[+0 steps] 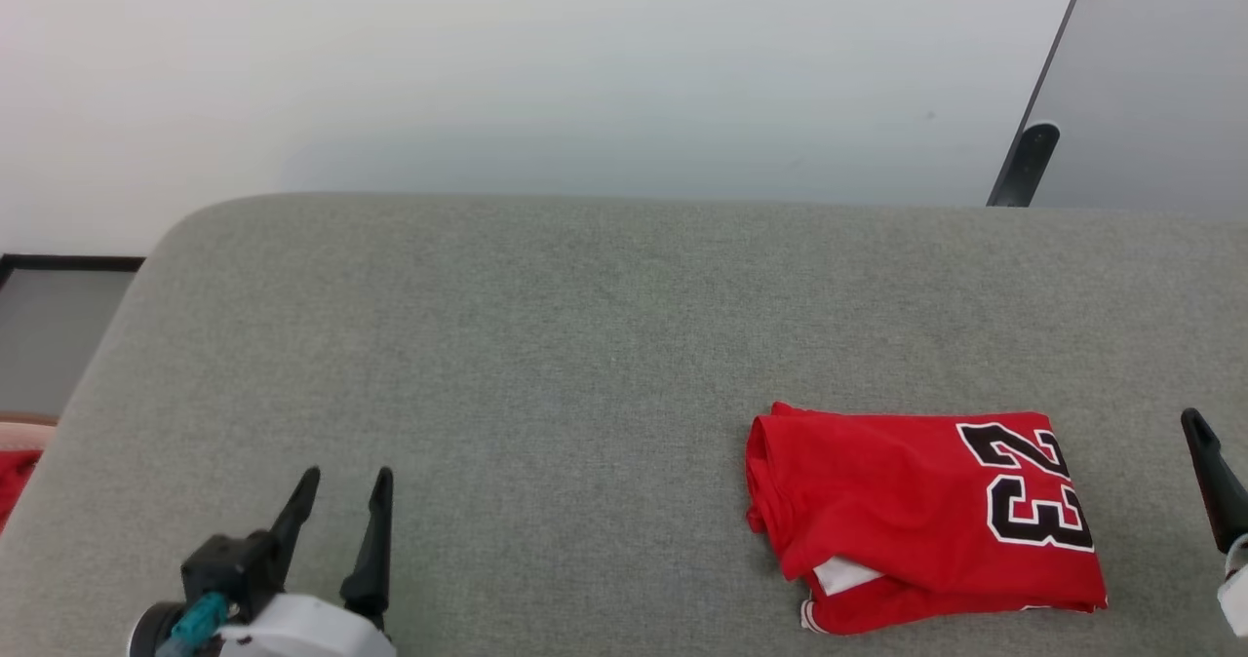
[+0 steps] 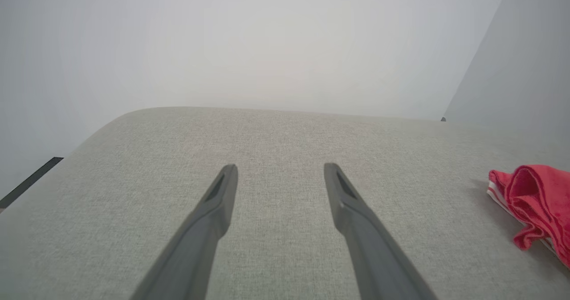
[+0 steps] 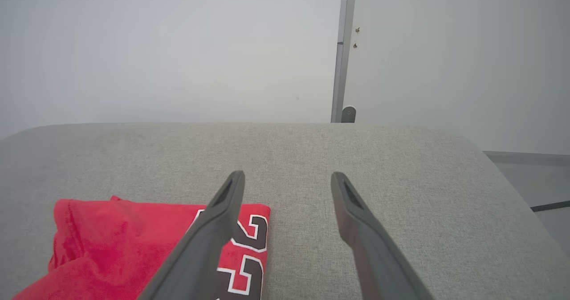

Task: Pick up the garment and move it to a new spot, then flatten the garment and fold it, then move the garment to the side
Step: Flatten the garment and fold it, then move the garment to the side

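Plainly, a grey fabric surface (image 1: 585, 345) against a pale wall (image 1: 487, 72) bears the garment (image 1: 877, 501); left hand (image 2: 280, 168) and right hand (image 3: 288, 177) gape.

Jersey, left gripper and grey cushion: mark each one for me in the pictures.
jersey (image 1: 897, 511), head view, on its red top layer.
left gripper (image 1: 347, 474), head view, midway between its two open fingertips.
cushion (image 1: 546, 345), head view, on bare grey fabric.

**Plain Indoor Room, Lab or Home Hard to Call**

Here's a wide grey upholstered cushion (image 1: 546, 345) with rounded corners, sofa-like, right up against a plain white wall (image 1: 487, 53). Off to the right stands a grey door-like panel (image 1: 1160, 82) with a dark edge.
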